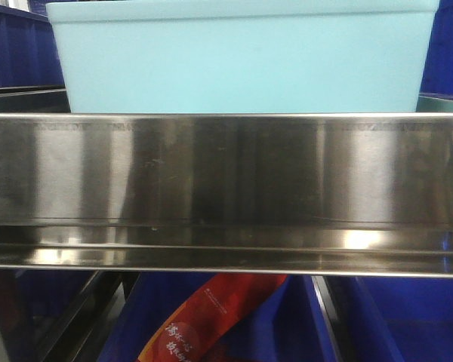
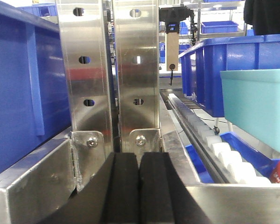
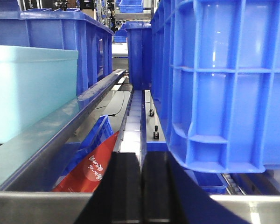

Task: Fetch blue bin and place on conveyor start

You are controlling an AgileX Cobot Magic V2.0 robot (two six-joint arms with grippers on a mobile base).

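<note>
Both black grippers, the left gripper and the right gripper, have their fingers pressed together and hold nothing, low down by the shiny steel shelf rail. The pale blue plastic bin sits above that rail, between the two arms. I think each gripper should open wide, reach the bin's side walls, squeeze evenly and lift it straight up.

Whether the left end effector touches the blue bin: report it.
Apart. The left wrist view shows the left end effector at bottom centre, the blue bin far right, white rollers between them.
</note>
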